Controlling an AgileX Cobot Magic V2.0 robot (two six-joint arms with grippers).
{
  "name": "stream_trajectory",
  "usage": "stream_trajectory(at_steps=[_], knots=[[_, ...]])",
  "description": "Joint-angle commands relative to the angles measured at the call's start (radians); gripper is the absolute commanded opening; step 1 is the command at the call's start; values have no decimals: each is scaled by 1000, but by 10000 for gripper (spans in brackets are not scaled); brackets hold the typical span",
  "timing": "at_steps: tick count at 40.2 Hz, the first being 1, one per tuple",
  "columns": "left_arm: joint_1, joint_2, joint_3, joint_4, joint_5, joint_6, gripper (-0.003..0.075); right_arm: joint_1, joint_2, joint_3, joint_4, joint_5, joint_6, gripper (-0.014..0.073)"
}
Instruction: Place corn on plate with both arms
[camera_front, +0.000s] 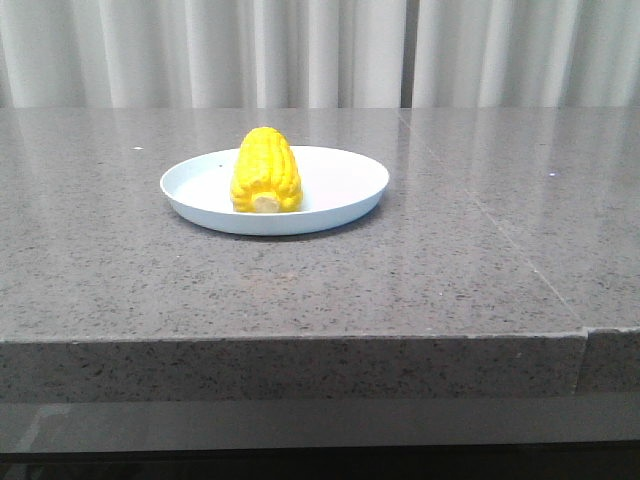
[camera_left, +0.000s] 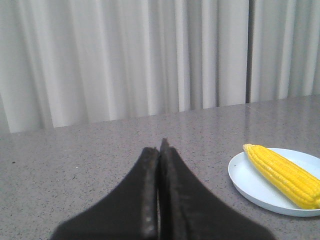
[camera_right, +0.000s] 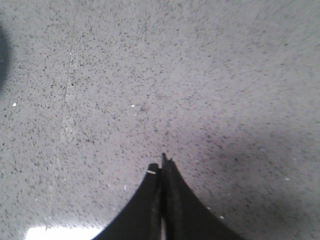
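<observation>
Granite tabletop (camera_front: 300, 290) spans the front view, with white curtains (camera_front: 200, 50) behind. Centred on it sits the plate (camera_front: 340, 190), holding the corn (camera_front: 266, 170) with its stub end toward the camera. Left gripper (camera_left: 159, 150) is level, fingers pressed together, empty. Right gripper (camera_right: 162, 167) points down at bare stone, likewise closed and empty.

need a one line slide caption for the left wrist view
Left gripper shut and empty over the grey stone table, with the corn lying on the plate off to one side.
</observation>
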Motion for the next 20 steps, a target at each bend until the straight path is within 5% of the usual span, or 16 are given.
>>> stream_trajectory(at_steps=[1, 20], knots=[[-8, 13, -24, -2, -89, 5, -20, -4, -132, 69, -57, -134, -12, -122], [-8, 13, -24, -2, -89, 5, -20, -4, -701, 435, -84, -375, -12, -122]])
